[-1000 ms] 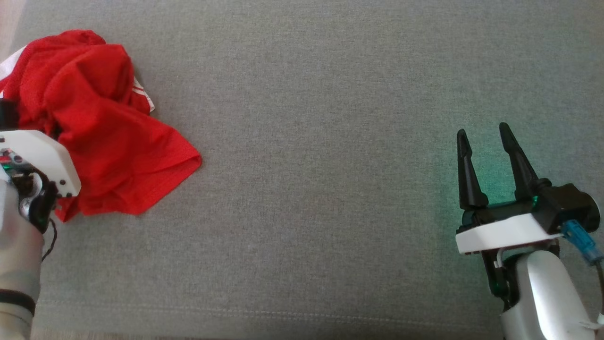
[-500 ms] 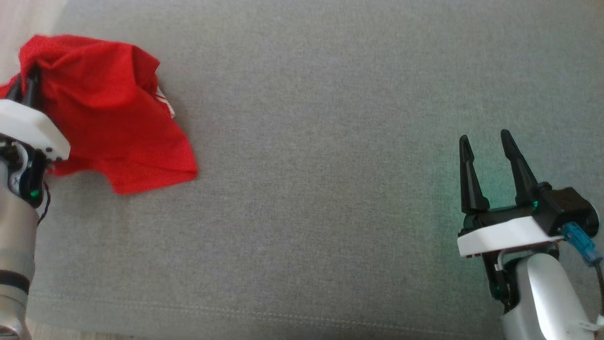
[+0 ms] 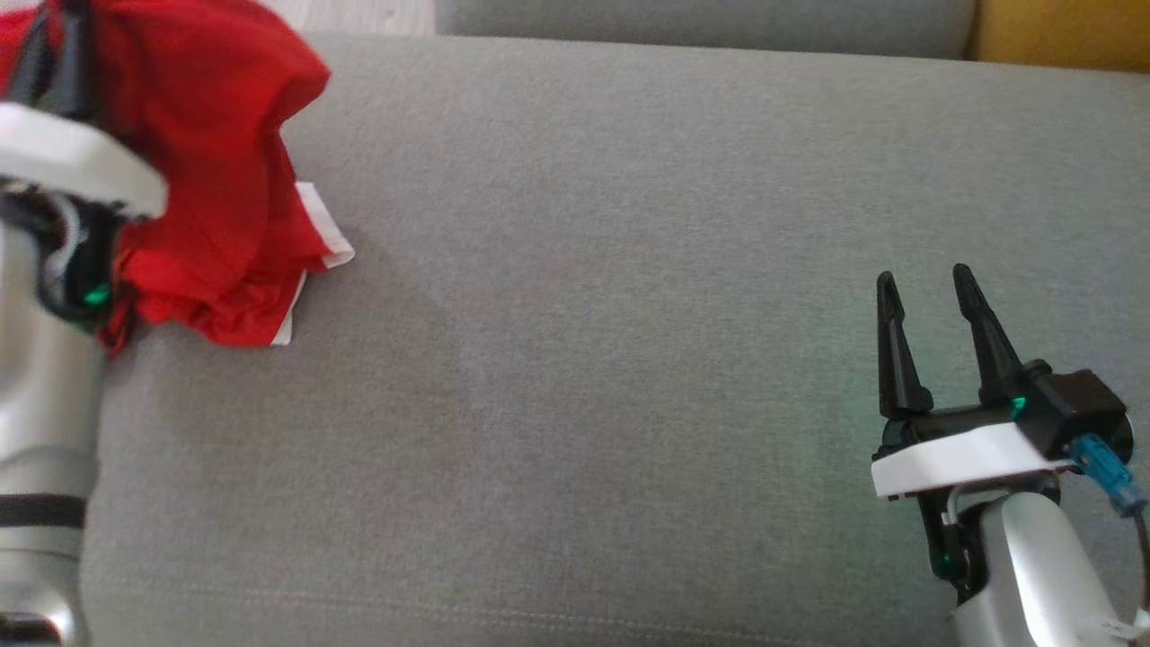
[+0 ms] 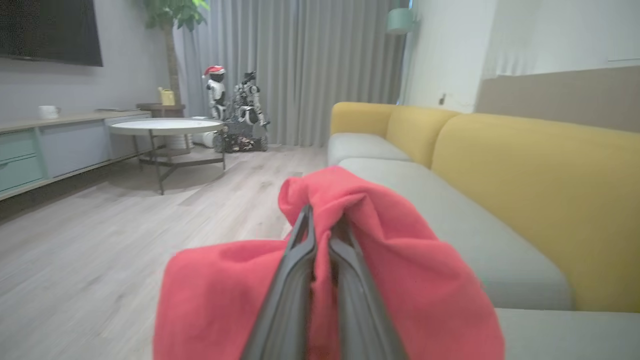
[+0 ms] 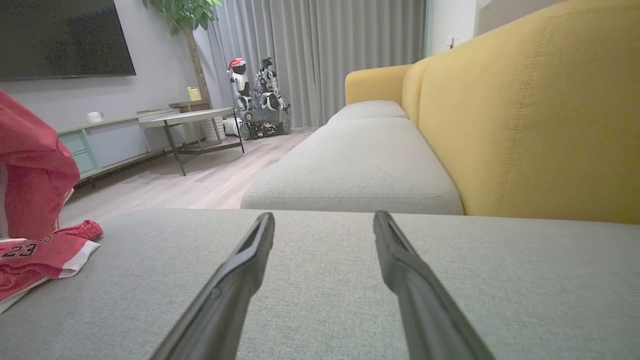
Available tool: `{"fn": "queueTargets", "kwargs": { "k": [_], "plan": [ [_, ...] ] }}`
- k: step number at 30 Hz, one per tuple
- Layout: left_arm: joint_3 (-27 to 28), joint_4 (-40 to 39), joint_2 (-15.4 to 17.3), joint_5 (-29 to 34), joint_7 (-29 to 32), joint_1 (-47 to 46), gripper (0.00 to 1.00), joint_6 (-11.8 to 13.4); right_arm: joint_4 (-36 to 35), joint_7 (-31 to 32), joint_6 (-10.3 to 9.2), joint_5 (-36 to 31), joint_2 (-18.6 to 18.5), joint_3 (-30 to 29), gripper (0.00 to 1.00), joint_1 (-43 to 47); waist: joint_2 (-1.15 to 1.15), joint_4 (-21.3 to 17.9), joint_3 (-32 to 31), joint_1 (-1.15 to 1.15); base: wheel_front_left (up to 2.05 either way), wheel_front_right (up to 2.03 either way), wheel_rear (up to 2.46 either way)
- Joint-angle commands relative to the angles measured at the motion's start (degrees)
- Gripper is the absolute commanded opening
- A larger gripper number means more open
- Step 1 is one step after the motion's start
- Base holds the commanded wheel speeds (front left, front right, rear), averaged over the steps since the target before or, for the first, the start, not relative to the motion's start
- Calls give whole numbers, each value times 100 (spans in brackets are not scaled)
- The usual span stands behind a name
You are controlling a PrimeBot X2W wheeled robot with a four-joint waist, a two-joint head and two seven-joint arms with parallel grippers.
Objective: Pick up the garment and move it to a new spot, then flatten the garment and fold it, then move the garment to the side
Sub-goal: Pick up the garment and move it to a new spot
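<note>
Pinched tight in the left jaws: the red jersey (image 3: pixel 207 135), hoisted over the left end of the grey sofa cushion (image 3: pixel 629 270), lower hem on the seat. Spread and empty: the right jaws. Lift until clear, then carry centreward without slackening the pinch.

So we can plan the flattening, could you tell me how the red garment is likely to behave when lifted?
Probably very floppy: the red garment hangs in folds from the left gripper, shut on one bunch. Likely light, being thin-looking mesh. Its lower part rests on the grey cushion, so it may drag and crumple.
</note>
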Motion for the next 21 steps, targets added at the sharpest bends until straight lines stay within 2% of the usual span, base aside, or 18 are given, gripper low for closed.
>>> {"fn": "queueTargets", "kwargs": {
  "k": [1, 5, 8, 12, 16, 17, 21],
  "plan": [
    [151, -366, 170, -34, 54, -163, 0, 22, -155, -82, 11, 52, -31, 102, 100, -38, 0, -76, -68, 0, 0, 0, 0],
    [36, -1181, -59, -121, 436, 9, 0, 186, -185, -123, 11, 93, -31, 39, 100, -88, 0, -299, -163, 0, 0, 0, 0],
    [44, -1725, -242, -193, 658, 144, 0, 476, -248, -140, 11, 101, -31, -24, 100, -145, 0, -547, -201, 0, 0, 0, 0],
    [-119, -2251, -479, -185, 902, 312, 0, 709, -371, -136, 11, 98, -31, -67, 100, -203, 0, -950, -194, 0, 0, 0, 0],
    [-345, -2459, -722, -115, 1040, 447, 0, 883, -525, -96, 11, 100, -31, -84, 100, -233, 0, -1409, -150, 0, 0, 0, 0],
    [-443, -2475, -857, -73, 1052, 508, 0, 989, -618, -81, 11, 116, -31, -103, 100, -255, 0, -1652, -107, 0, 0, 0, 0],
    [-683, -2308, -1128, 71, 980, 619, 0, 1163, -837, -38, 11, 140, -31, -151, 100, -266, 0, -2070, 14, 0, 0, 0, 0]
  ]
}}
